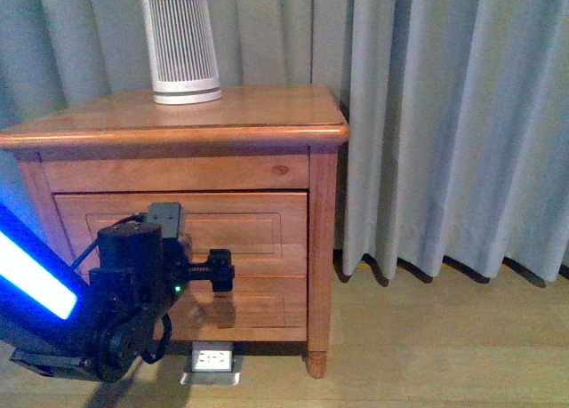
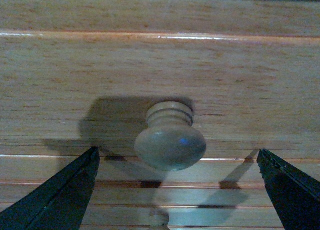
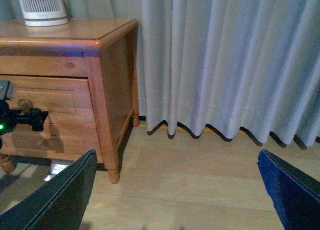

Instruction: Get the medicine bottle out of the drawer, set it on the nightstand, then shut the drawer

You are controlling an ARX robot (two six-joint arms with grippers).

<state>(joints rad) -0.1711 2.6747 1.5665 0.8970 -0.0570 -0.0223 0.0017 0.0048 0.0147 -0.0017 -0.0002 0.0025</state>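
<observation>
Left tool (image 1: pixel 220 271) released, fingers (image 2: pixel 65 190) spread either side of knob (image 2: pixel 170 144) on shut drawer (image 1: pixel 267 221), right tool (image 3: pixel 176 154) released above floor (image 3: pixel 200 185)

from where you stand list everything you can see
nightstand: 1, orange-brown, against the curtain
upper drawer: 1, orange-brown, shut
lower drawer: 1, orange-brown, shut
upper knob: 1, pale wood, between the left claw's fingers, untouched
lower knob: 1, wood, on the lower drawer
ribbed cylinder: 1, white, on the nightstand top, rear left
curtain: grey, panels uncountable, behind and right of the nightstand
floor: pale wood
floor socket: 1, white in a metal plate, under the nightstand front
left arm: 1, black, blue light strip
left claw: open, at the upper drawer
right claw: open, above the floor
</observation>
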